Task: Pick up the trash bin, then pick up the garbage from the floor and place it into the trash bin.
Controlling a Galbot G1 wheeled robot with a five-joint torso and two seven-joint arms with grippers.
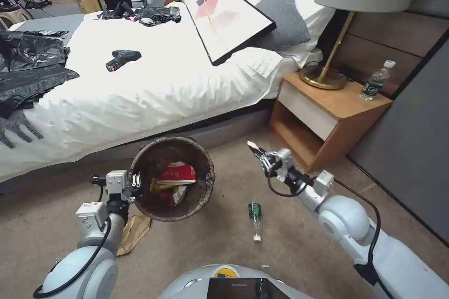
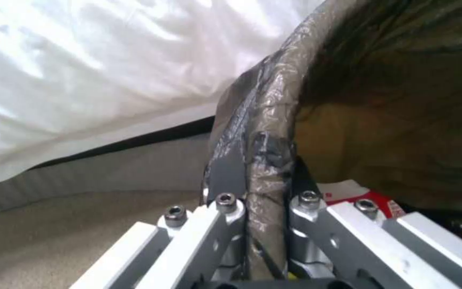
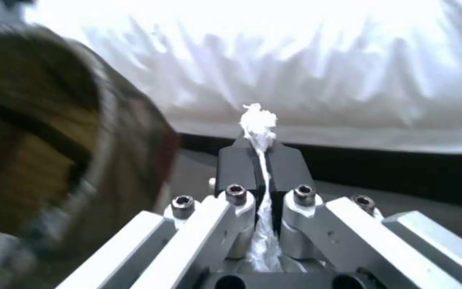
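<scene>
The trash bin (image 1: 172,178), lined with a dark brown bag, hangs tilted above the carpet. My left gripper (image 1: 135,181) is shut on its rim (image 2: 266,160), one finger inside and one outside. Red-and-white and yellow wrappers (image 1: 176,175) lie inside the bin. To the bin's right, my right gripper (image 1: 258,152) is raised and shut on a crumpled white tissue (image 3: 258,122), whose tip sticks out past the fingertips. The bin (image 3: 54,140) also shows beside that gripper in the right wrist view. On the floor lie a small green-labelled bottle (image 1: 254,213) and a crumpled brown paper bag (image 1: 133,232).
A bed with a white sheet (image 1: 154,84) runs across behind the bin, with black bags and a framed picture (image 1: 227,16) on it. A wooden nightstand (image 1: 327,112) stands at the right with a lamp (image 1: 327,74) and a water bottle (image 1: 376,80).
</scene>
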